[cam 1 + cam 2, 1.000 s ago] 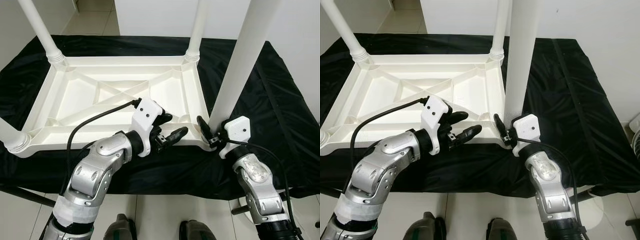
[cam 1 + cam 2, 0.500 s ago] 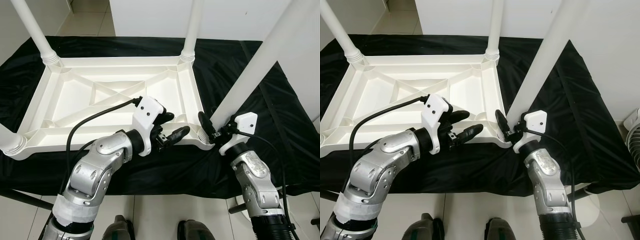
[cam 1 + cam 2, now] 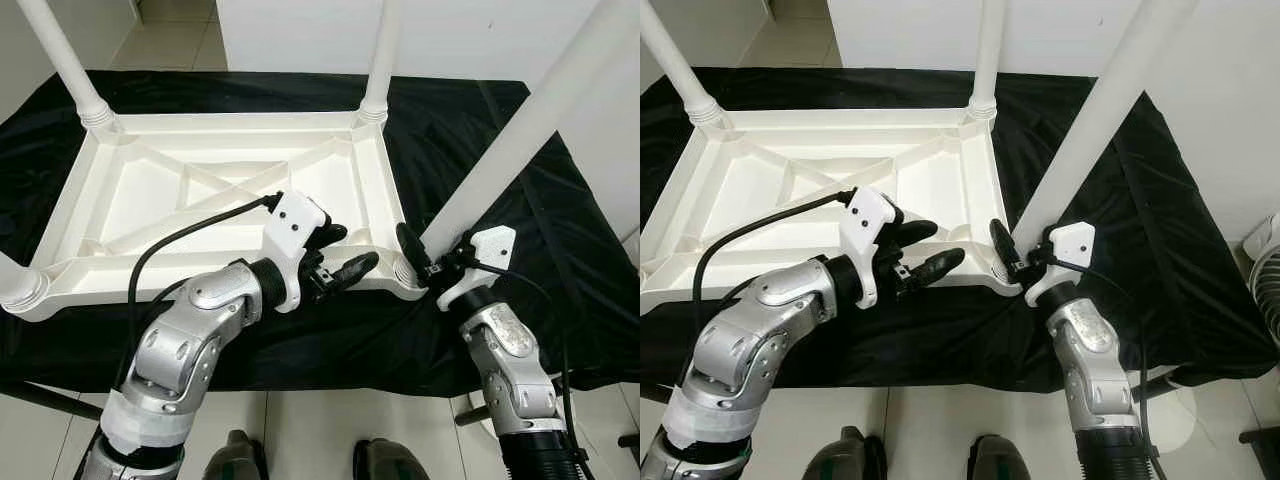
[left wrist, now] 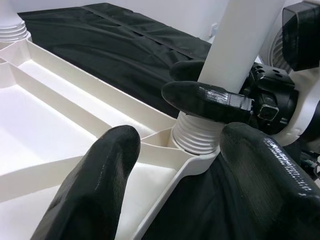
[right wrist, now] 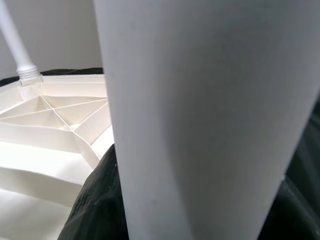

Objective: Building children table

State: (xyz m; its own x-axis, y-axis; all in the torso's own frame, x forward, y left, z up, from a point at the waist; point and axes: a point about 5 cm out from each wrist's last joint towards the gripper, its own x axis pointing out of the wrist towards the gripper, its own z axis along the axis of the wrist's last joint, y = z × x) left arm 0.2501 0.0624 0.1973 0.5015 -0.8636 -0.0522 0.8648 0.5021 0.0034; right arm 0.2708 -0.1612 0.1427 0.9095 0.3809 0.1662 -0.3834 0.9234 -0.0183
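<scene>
A white plastic children's table (image 3: 230, 124) lies upside down on a black cloth. Its near-right leg (image 3: 510, 140) stands in the corner socket (image 4: 197, 137) and leans away to the right. My right gripper (image 3: 425, 258) is shut on this leg just above the socket; one black finger (image 4: 205, 100) wraps its front, and the leg (image 5: 200, 115) fills the right wrist view. My left gripper (image 3: 350, 250) hovers open over the table's near rim, just left of that corner, holding nothing. Its two fingers (image 4: 95, 185) frame the socket.
Two upright legs stand at the far corners (image 3: 65, 60) (image 3: 380, 55), and a third rises at the near left (image 3: 15, 280). The black cloth (image 3: 500, 330) drapes over the front edge. My feet (image 3: 240, 455) are on the tiled floor below. A white object (image 3: 1265, 250) sits at the right.
The near-right leg has tipped from nearly upright to leaning right, with my right gripper still on it. The left gripper has barely moved. The camera shifted slightly.
</scene>
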